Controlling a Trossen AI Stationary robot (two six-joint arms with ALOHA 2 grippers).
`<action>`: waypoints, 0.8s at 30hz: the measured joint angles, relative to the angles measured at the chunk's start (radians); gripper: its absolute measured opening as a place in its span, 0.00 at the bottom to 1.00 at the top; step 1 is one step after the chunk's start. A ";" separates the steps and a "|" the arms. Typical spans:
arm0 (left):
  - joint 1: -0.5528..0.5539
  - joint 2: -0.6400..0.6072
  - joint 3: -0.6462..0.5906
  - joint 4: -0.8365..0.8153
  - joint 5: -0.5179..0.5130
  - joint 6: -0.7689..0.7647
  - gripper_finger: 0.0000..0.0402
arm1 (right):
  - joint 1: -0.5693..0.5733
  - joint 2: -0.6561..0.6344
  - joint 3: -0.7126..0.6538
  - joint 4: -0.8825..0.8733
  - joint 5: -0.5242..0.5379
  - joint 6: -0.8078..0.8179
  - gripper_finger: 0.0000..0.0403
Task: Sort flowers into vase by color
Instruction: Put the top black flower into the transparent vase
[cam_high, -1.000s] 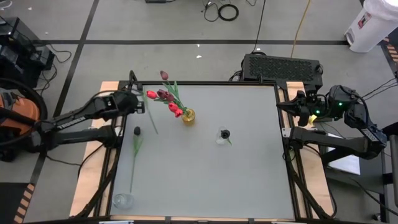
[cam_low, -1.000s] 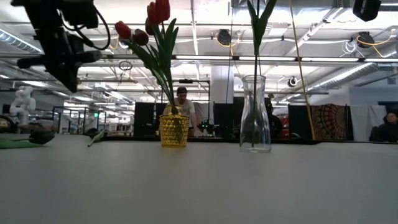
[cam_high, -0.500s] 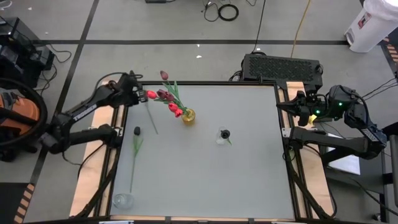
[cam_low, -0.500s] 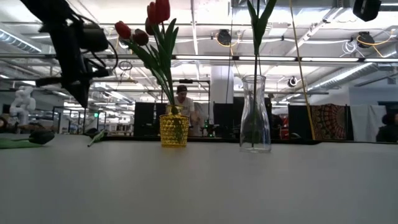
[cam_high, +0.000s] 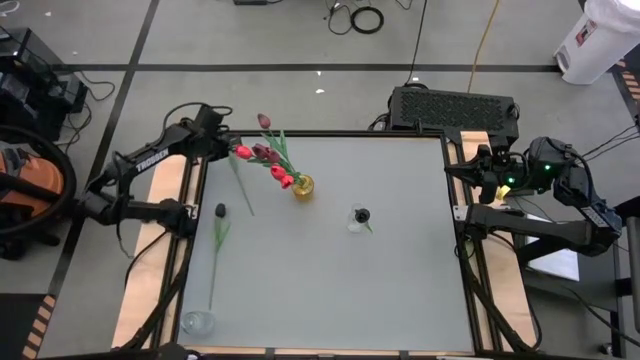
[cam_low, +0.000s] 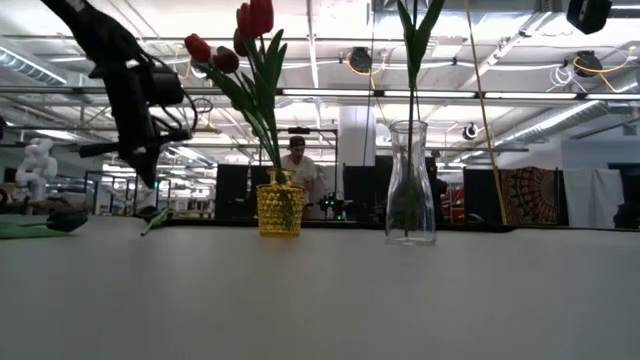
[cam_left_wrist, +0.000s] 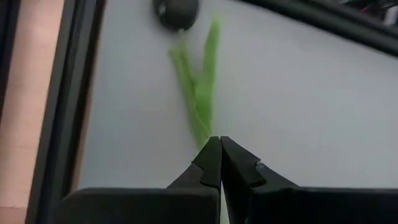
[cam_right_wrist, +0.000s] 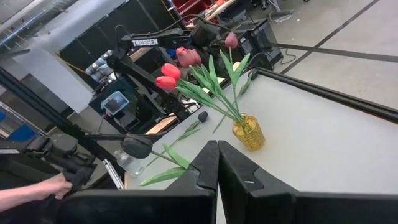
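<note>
Since a second ago the left arm has swung back from over the counter's edge toward the far left corner; its left gripper (cam_high: 222, 143) now hangs there, clenched on nothing, just beside the yellow vase's leaning bunch. Nothing else has shifted.

Counted from above, the yellow vase (cam_high: 302, 186) holds six flowers (cam_high: 266, 153): red, pink and maroon heads fanning toward the left arm. One dark-headed flower (cam_high: 361, 215) stands in the clear glass vase (cam_high: 357, 222), to the right of the yellow vase. One more dark-headed flower (cam_high: 219, 212) lies flat on the counter (cam_high: 400, 290), left of and nearer than the yellow vase, its stem running toward a second clear vase (cam_high: 197, 322) at the near left corner. One loose stem (cam_high: 241, 186) lies between the yellow vase and the left edge.

White lettering reading TROSSEN shows on the left arm in the right wrist view.

Well right of the yellow vase, off the counter's edge, the right gripper (cam_high: 478, 172) waits, clamped together and empty. A person (cam_low: 297, 178) stands in the room behind the yellow vase.
</note>
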 joint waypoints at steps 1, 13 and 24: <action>0.004 0.014 0.000 -0.002 0.000 0.001 0.01 | 0.000 0.000 0.000 0.000 0.000 -0.004 0.00; 0.003 0.099 0.000 0.029 0.080 -0.087 0.01 | 0.000 0.000 0.000 0.000 0.001 -0.052 0.00; 0.003 0.099 -0.001 0.032 0.052 -0.281 0.01 | 0.000 0.000 0.000 -0.002 0.001 -0.101 0.00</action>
